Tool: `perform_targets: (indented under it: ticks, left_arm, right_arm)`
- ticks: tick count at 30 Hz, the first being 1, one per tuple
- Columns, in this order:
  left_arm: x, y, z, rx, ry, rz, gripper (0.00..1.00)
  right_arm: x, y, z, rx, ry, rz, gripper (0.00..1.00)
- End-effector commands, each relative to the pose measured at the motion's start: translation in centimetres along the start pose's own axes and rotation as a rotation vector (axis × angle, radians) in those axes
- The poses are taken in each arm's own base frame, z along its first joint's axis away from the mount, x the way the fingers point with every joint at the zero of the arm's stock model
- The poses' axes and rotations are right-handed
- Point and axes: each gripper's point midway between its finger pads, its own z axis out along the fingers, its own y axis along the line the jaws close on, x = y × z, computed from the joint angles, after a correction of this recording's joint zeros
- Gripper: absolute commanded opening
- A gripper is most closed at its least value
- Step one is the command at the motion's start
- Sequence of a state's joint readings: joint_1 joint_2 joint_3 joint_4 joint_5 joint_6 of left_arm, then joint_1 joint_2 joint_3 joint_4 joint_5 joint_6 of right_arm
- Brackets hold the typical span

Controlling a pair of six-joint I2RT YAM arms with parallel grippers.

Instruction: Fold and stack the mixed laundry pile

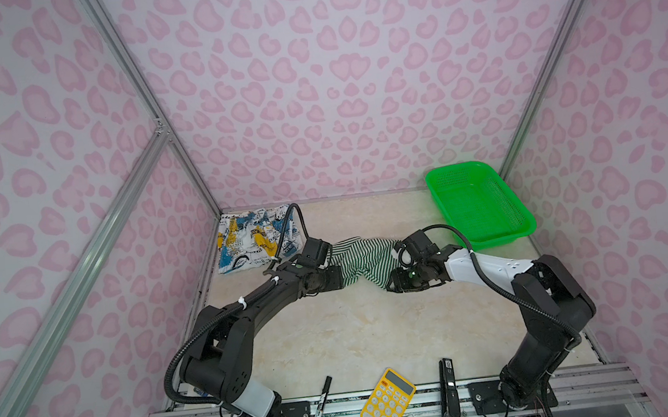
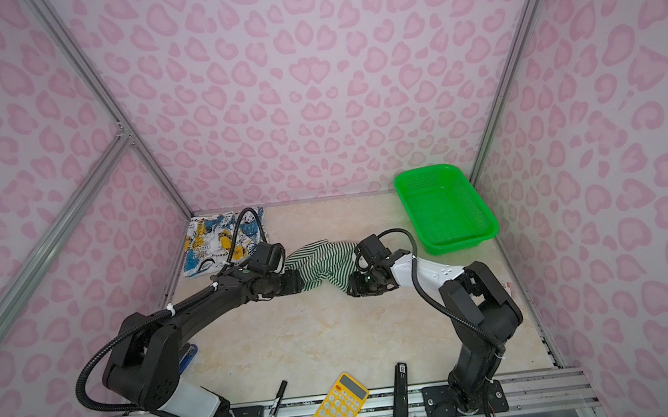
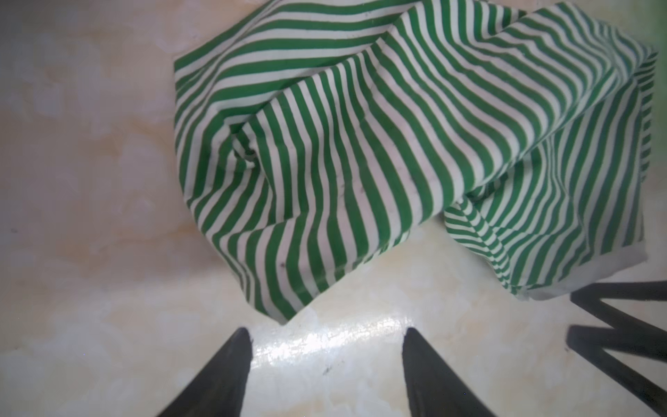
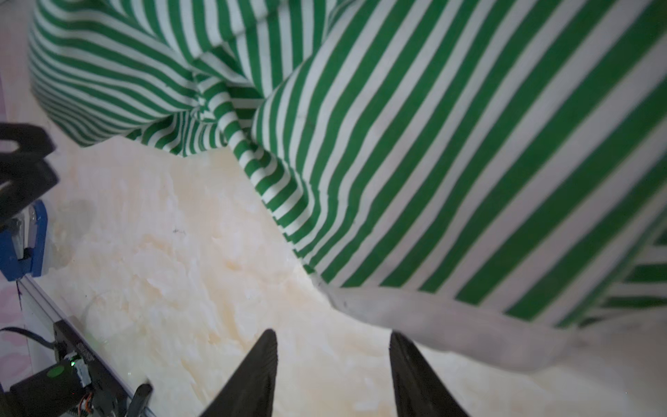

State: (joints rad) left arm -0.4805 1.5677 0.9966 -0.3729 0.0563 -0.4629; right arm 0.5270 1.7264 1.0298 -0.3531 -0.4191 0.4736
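Note:
The striped garment (image 1: 364, 259) (image 2: 323, 265) lies crumpled in the middle of the table, between my two grippers. In the left wrist view its nearest corner (image 3: 285, 310) ends just short of my left gripper (image 3: 326, 334), which is open over bare table. My right gripper (image 4: 332, 335) is open too, with nothing between its fingers; the garment's white hem (image 4: 451, 325) lies right by one fingertip. In a top view the left gripper (image 1: 337, 278) and right gripper (image 1: 393, 282) flank the cloth. The white printed garment (image 1: 249, 238) (image 2: 216, 241) lies flat at the back left.
A green plastic basket (image 1: 480, 204) stands at the back right. A marker (image 1: 320, 407), a yellow calculator (image 1: 388, 402) and a black stapler-like tool (image 1: 449, 390) lie along the front edge. A blue object (image 2: 190, 355) sits behind the left arm. Walls close three sides.

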Motion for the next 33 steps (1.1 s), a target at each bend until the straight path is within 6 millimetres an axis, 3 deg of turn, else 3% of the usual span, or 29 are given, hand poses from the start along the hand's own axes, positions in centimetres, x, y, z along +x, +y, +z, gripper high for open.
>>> perform_targets:
  ticks: [1, 7, 8, 11, 15, 21, 25, 30, 33]
  left_arm:
    - [0.4, 1.2, -0.8, -0.035, 0.004, -0.033, 0.70]
    - [1.7, 2.0, -0.7, -0.043, 0.023, -0.006, 0.70]
    - [1.9, 2.1, -0.5, -0.043, 0.031, -0.002, 0.70]
    - [2.4, 2.9, 0.7, -0.076, 0.047, 0.007, 0.70]
    - [2.2, 4.1, 2.7, -0.141, 0.048, 0.027, 0.68]
    - [-1.0, 2.7, 4.7, -0.111, -0.005, 0.039, 0.57]
    - [-3.8, 1.5, 5.0, -0.053, -0.050, 0.025, 0.38]
    - [-7.1, 1.7, 4.1, -0.019, -0.091, -0.007, 0.07]
    - [-9.4, 2.1, 2.0, -0.029, -0.114, 0.021, 0.03]
  right_arm:
    - [-1.6, 0.1, 1.2, -0.006, -0.060, 0.059, 0.51]
    - [-2.5, 0.2, 2.2, -0.006, -0.090, 0.075, 0.51]
    - [-2.7, 0.2, 2.3, -0.009, -0.094, 0.075, 0.47]
    - [-3.3, 0.5, 2.7, -0.013, -0.099, 0.067, 0.24]
    - [-4.3, 1.7, 1.4, -0.038, -0.119, 0.038, 0.03]
    - [-5.4, 4.0, -2.6, -0.101, -0.148, -0.022, 0.00]
    - [-6.3, 5.0, -5.9, -0.140, -0.172, -0.051, 0.00]
    - [-7.7, 4.9, -9.6, -0.162, -0.195, -0.095, 0.00]
    - [-8.9, 4.1, -11.9, -0.163, -0.213, -0.113, 0.00]
